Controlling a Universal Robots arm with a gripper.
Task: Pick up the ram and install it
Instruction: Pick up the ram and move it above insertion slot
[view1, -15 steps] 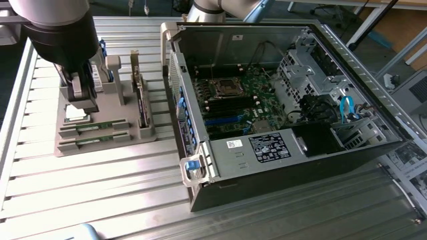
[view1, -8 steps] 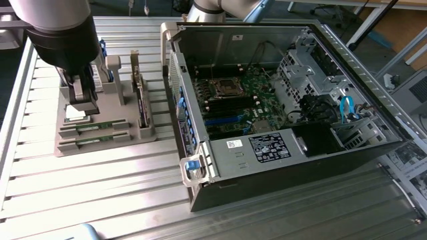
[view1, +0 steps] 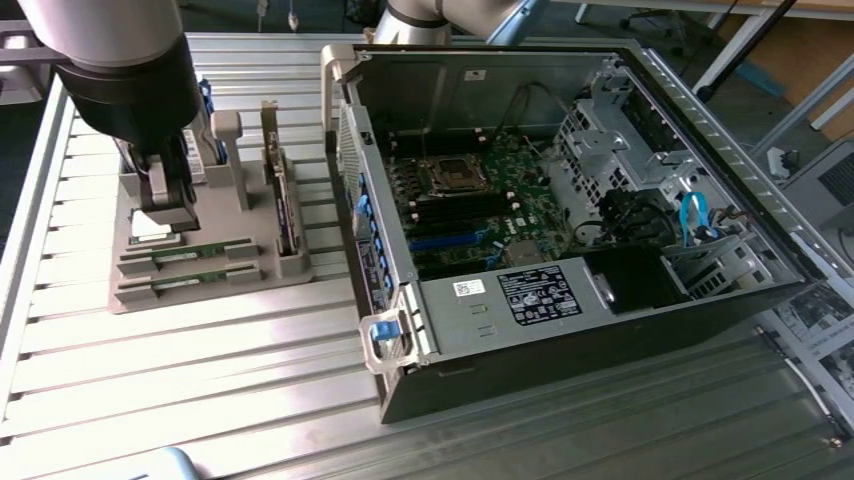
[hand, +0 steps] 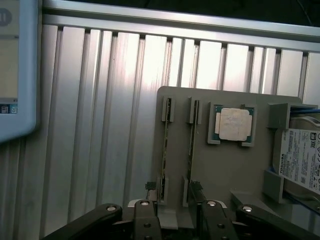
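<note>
The ram (hand: 166, 145) stands on edge in a slot of the gray holder (hand: 225, 170), with a second stick (hand: 191, 145) just beside it in the neighbouring slot, and the CPU chip (hand: 232, 124) and a hard drive (hand: 300, 157) further along. The end effector (hand: 173, 192) hovers over one end of the two sticks, jaws part open and holding nothing. The holder sits on the table (view1: 200, 380) beside the opened computer case (view1: 467, 330). By my judgement the pick-up is not yet made, and installation on the motherboard (view1: 481, 190) remains entirely undone.
</note>
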